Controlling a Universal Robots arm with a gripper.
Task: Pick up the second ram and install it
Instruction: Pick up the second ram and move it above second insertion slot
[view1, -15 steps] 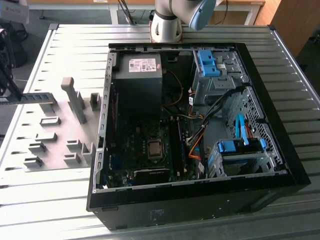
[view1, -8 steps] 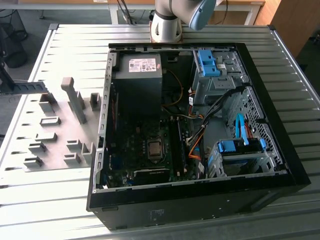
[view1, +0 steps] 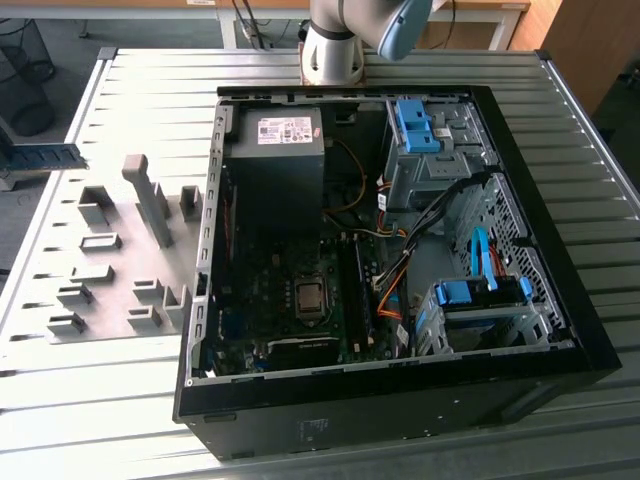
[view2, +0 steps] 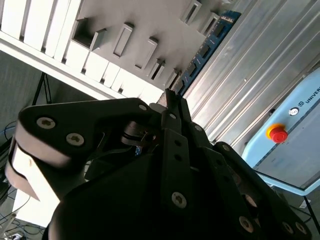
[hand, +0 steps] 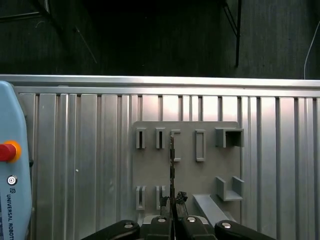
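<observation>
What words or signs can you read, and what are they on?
Light blue pendant: a maker's name, not quoted here; a round symbol beside its red button.
Power supply sticker: too small to read.
The second ram, held in the shut tool: chip print too small to read.

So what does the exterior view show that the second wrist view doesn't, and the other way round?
Exterior view: the open computer case and the arm's base. Second wrist view: the gripper up close and a red button. Both: the ram, held by the gripper, the grey plate and the ribbed table.
</observation>
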